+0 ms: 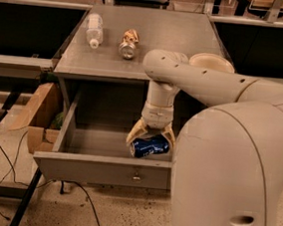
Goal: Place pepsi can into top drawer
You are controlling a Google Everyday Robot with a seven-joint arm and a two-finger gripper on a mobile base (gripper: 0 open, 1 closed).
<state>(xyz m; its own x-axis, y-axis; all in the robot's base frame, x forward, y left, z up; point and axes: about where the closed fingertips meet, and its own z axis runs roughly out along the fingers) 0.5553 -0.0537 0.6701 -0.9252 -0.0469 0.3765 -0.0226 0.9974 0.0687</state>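
Observation:
The pepsi can (150, 146), dark blue, lies on its side low inside the open top drawer (101, 169), near its floor at the right. My gripper (150, 137) reaches down into the drawer from above, with its tan fingers (134, 132) on either side of the can, opening to let it go. The drawer is pulled out wide from under the grey cabinet top (153, 41), with its small handle (136, 175) on the front panel. The arm hides the drawer's right part.
A clear plastic bottle (94, 29) with a white cap and a small clear object with a brownish top (129, 43) lie on the cabinet top. A pale bowl (212, 62) sits at its right edge. A cardboard box (39, 120) stands left of the drawer. Cables run on the floor.

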